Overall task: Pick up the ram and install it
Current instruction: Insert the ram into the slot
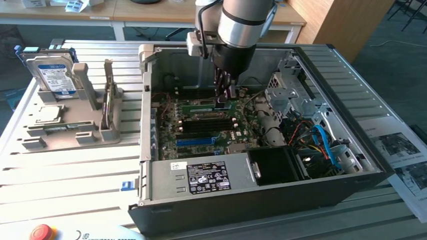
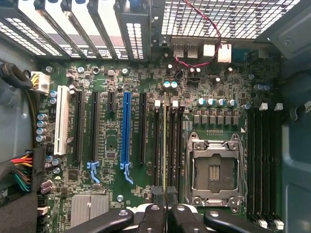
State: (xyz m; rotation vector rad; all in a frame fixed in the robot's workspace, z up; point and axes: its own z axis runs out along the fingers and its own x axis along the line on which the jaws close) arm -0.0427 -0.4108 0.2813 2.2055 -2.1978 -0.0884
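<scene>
Arm point(image 1: 237, 25) reaches down into the open PC case point(image 1: 373, 165), which lies on a slatted table point(image 1: 67, 175). Gripper point(image 2: 165, 195) is clenched on the ram point(image 2: 164, 145). The black fingertips point(image 2: 156, 194) pinch one end of the stick, one on each side, w/ only the thin board btwn them.

In the wrist view the ram is edge-on, a thin yellow-green line running along the bank of black mem slots point(image 2: 177, 145). That bank sits just beside the CPU socket point(image 2: 214, 170), btwn the socket and the blue slot point(image 2: 126, 131). The ram lines up w/ one mem slot, but I can't tell if it is seated or just above it. A white slot point(image 2: 61, 119) lies beyond the blue one, well apart from the ram. A red-and-black wire point(image 2: 214, 34) crosses the vent grille near the rear ports.

In the exterior view the gripper tips are down at the mobo point(image 1: 200, 130), in the far half of the case. The PSU point(image 1: 200, 175) w/ its label fills the near side, w/ a black fan box point(image 1: 280, 165) just to the exterior view's right of it. Blue cables point(image 1: 323, 142) sit further right.

Outside the case, at the exterior view's left, a grey holder point(image 1: 67, 137) carries an HDD point(image 1: 53, 72) standing upright at its far end. A silver CPU chip point(image 1: 48, 114) lies flat nearer on it. A red button point(image 1: 41, 232) is at the near left corner. Papers point(image 1: 400, 150) lie at the right of the case.
</scene>
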